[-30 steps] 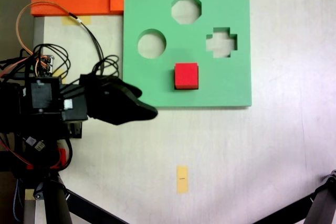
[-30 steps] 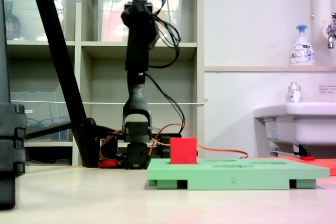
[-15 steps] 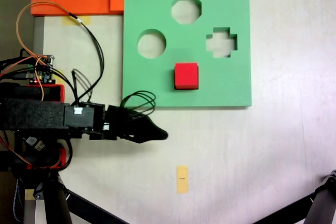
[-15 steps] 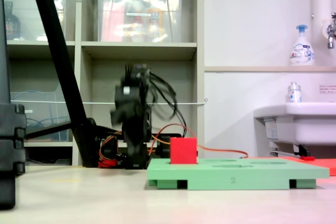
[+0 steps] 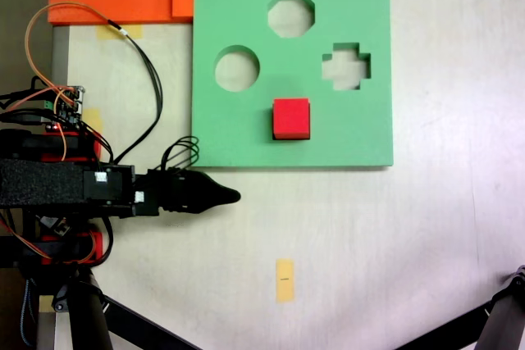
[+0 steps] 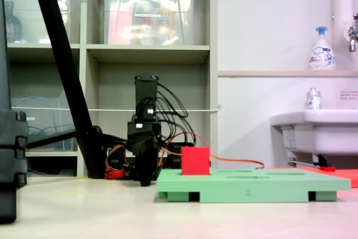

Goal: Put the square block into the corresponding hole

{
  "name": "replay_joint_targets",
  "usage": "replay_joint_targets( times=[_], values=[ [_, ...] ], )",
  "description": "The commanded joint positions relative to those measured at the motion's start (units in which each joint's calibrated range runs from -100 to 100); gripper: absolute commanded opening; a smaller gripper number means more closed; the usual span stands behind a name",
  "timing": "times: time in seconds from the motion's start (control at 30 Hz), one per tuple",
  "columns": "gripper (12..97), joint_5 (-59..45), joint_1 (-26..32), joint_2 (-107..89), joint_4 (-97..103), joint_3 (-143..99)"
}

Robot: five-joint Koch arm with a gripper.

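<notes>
Faintly, a "2" marks the green foam board (image 6: 251, 186) edge.

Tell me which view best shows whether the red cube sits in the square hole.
The fixed view from above: the cube fills the board's square opening, edges aligned. The low side-on fixed view shows the cube standing proud of the board, but not the hole's outline.
</notes>
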Motion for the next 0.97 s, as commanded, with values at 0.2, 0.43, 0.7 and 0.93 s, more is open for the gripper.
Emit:
replay_joint_targets(
  times=[0.2, 0.43, 0.7, 0.93],
  values=[
    [49.4, -0.8, -0.4, -0.4, 0.4, -3.4],
    [49.4, -0.8, -0.4, -0.4, 0.5, -3.4],
    [49.4, -0.8, -0.4, -0.4, 0.5, -3.4],
    [49.4, -0.8, -0.4, -0.4, 0.5, -3.4]
  ],
)
